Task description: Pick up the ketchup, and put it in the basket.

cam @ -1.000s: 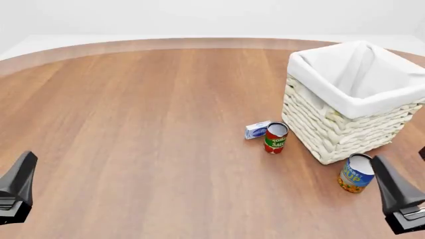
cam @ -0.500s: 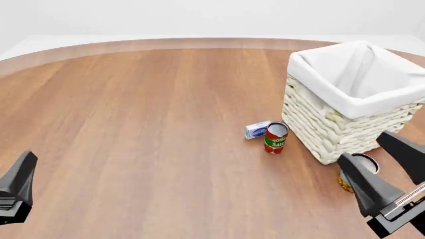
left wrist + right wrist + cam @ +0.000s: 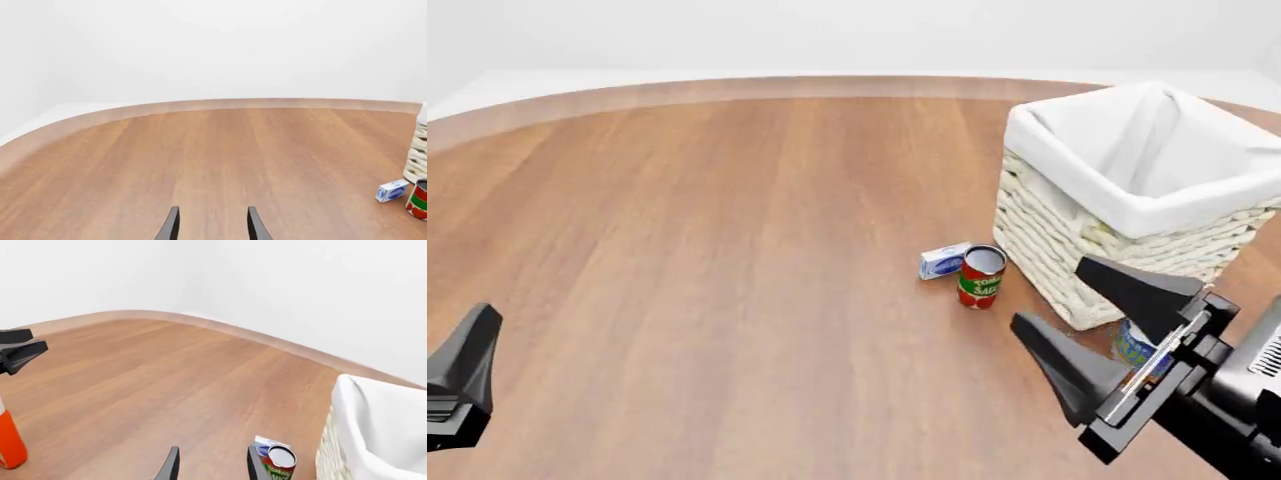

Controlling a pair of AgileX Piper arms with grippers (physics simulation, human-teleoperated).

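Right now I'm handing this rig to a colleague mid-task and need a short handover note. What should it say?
Left gripper: open, empty, low over the table on the near left.
Right gripper: open, empty, just in front of the basket.
Ketchup: upright on the table, untouched. It shows only at the edge of the right wrist view and is outside the front view.
Basket: on the far right of the table; no ketchup shows in the part of its liner that is visible.
Done: nothing yet.
Left: find and grasp the ketchup, carry it over, and release it in the basket.
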